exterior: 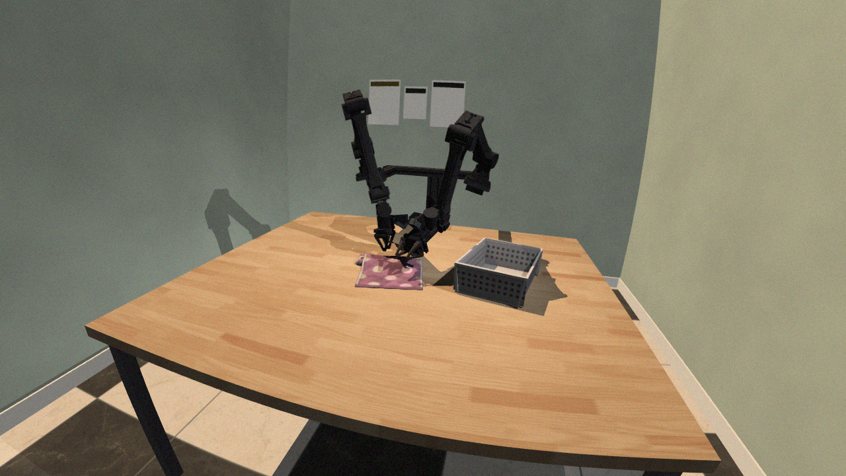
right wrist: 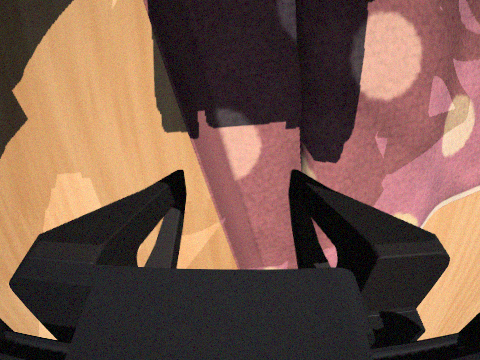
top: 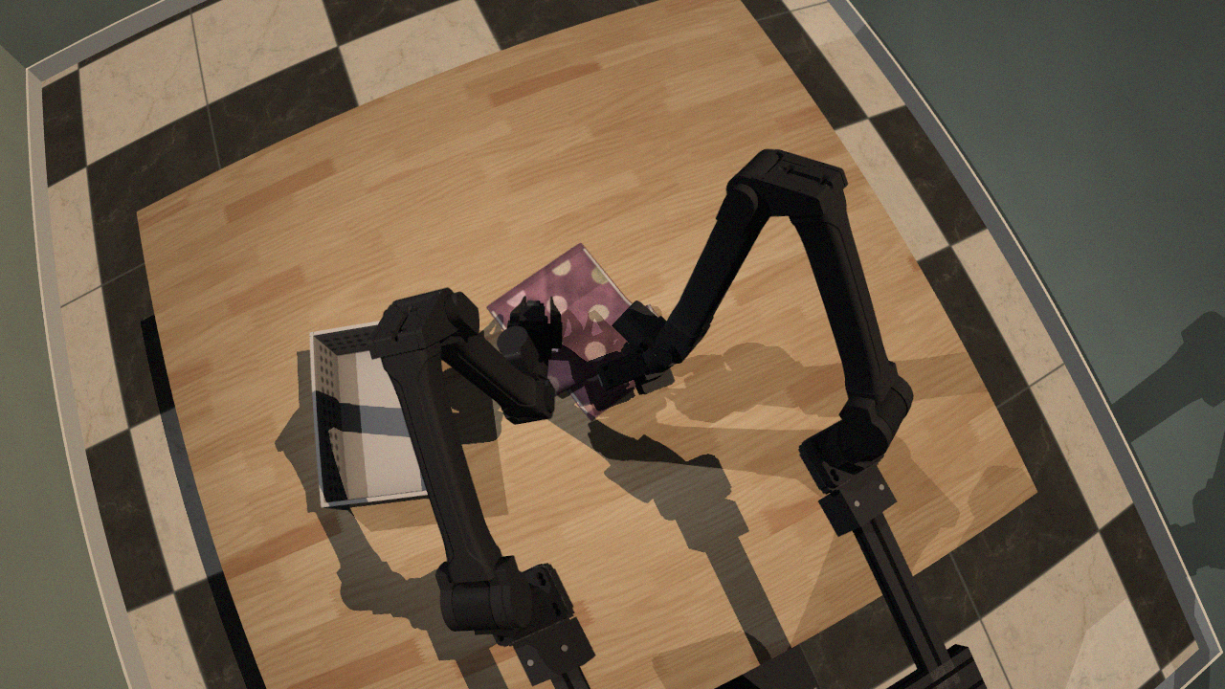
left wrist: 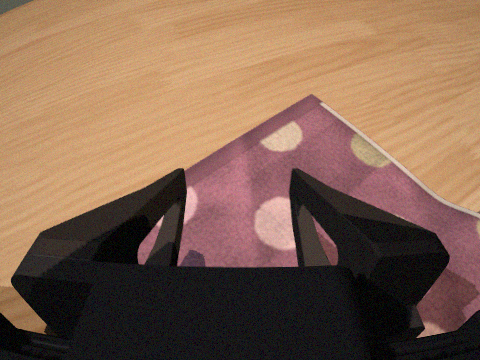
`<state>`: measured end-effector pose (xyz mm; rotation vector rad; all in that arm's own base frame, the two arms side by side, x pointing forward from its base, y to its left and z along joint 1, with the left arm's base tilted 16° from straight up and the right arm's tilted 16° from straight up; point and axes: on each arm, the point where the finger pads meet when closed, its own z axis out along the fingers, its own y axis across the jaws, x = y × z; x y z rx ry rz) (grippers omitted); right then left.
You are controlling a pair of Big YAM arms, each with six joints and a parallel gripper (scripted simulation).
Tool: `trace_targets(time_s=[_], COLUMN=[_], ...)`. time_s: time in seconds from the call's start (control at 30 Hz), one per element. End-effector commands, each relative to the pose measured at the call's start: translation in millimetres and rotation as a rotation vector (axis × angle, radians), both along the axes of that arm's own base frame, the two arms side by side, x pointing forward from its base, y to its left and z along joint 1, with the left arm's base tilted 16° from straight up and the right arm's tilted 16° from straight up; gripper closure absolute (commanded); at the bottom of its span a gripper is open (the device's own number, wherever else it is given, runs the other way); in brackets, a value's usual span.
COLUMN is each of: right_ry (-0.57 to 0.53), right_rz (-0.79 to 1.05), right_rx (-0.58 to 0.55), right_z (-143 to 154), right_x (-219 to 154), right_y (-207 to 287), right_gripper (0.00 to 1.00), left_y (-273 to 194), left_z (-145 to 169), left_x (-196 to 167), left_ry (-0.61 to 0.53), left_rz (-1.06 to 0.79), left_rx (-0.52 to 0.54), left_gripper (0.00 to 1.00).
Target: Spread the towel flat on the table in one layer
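Observation:
The pink dotted towel (top: 584, 284) (exterior: 378, 279) (left wrist: 225, 210) (right wrist: 272, 200) lies folded on the table, with part of an under layer showing at its back corner in the exterior view. The grey-white basket (top: 326, 364) (exterior: 490, 288) stands upright beside it, partly hidden by the left arm in the top view. My left gripper (top: 539, 303) (exterior: 404, 256) (left wrist: 238, 180) is half open and empty, over the towel. My right gripper (exterior: 383, 248) (right wrist: 237, 181) is half open and empty, over the towel's edge strip. The arms and their shadows hide part of the towel.
The two grippers are close together, with little room between them. The left arm reaches past the basket's side. The wooden table (top: 547, 154) (exterior: 378, 367) extends well beyond the towel, and its edges are far from the cloth.

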<state>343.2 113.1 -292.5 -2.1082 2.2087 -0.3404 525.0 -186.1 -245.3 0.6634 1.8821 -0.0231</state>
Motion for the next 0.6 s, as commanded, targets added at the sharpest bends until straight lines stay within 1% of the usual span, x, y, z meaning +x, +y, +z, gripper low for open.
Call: trace_targets(time_s=[0.0,0.03,0.27,0.37,0.47,0.53,0.57], right_ry=[0.096,0.096,0.162,0.155,0.145,0.146,0.146], right_rz=[0.224,0.224,0.333,0.322,0.314,0.312,0.312], right_rx=[-0.085,-0.085,-0.185,-0.196,-0.195,-0.195,-0.195], right_z=[-11.5,-11.5,-22.8,-21.2,-18.5,-18.6,-18.6], right_x=[-7.2,-7.2,-3.9,1.1,6.6,6.7,6.7], right_y=[5.5,5.5,2.5,3.9,4.3,3.7,3.7], right_gripper=[0.48,0.48,0.48,0.48,0.48,0.48,0.48], left_y=[3.6,3.6,-5.5,-15.7,-19.4,-14.3,-14.3], left_z=[12.1,12.1,-6.0,-13.5,-17.2,-45.5,-45.5], left_x=[19.9,19.9,34.2,37.4,49.9,39.4,39.4], left_ry=[0.002,0.002,0.226,0.319,0.406,0.510,0.510], left_rz=[-0.022,-0.022,-0.148,-0.203,-0.241,-0.273,-0.273], left_rx=[0.074,0.074,0.312,0.397,0.481,0.547,0.547], left_gripper=[0.48,0.48,0.48,0.48,0.48,0.48,0.48])
